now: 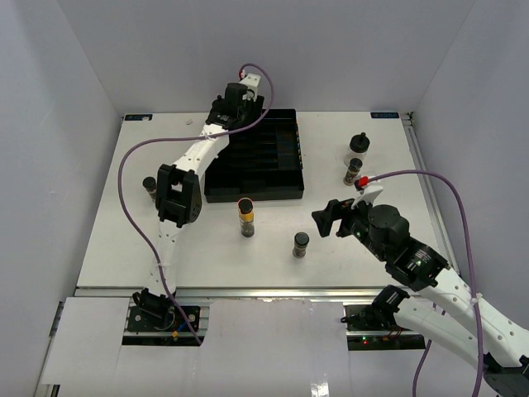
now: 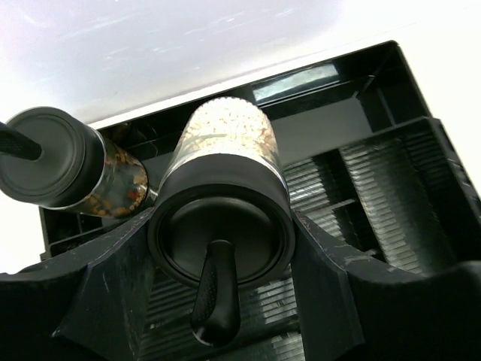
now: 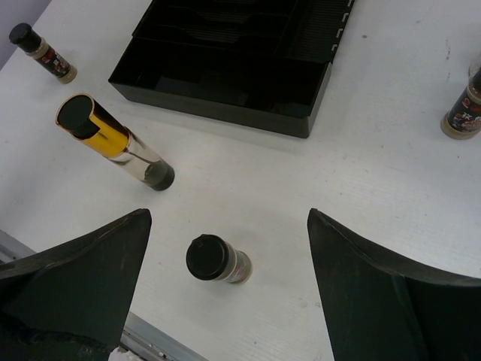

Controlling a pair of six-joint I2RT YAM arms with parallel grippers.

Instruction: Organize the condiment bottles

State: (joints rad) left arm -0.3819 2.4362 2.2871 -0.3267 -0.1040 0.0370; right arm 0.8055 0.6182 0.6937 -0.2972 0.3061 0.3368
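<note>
My left gripper (image 1: 234,106) is over the back left corner of the black slotted tray (image 1: 285,157). In the left wrist view it (image 2: 222,233) is shut on a squat clear bottle (image 2: 229,139) of pale grains with a black knobbed cap. A second knobbed bottle (image 2: 71,169) of reddish spice lies in the tray beside it. My right gripper (image 1: 331,217) is open and empty above a slim spice jar (image 1: 301,244), which also shows in the right wrist view (image 3: 218,259). The yellow-banded jar (image 1: 246,217) stands in front of the tray.
A dark spice jar (image 1: 150,185) stands left of the tray beside the left arm. A knobbed clear bottle (image 1: 359,147) and a spice jar (image 1: 353,172) stand right of the tray. The table's front edge (image 1: 248,289) is close in front of the near jar.
</note>
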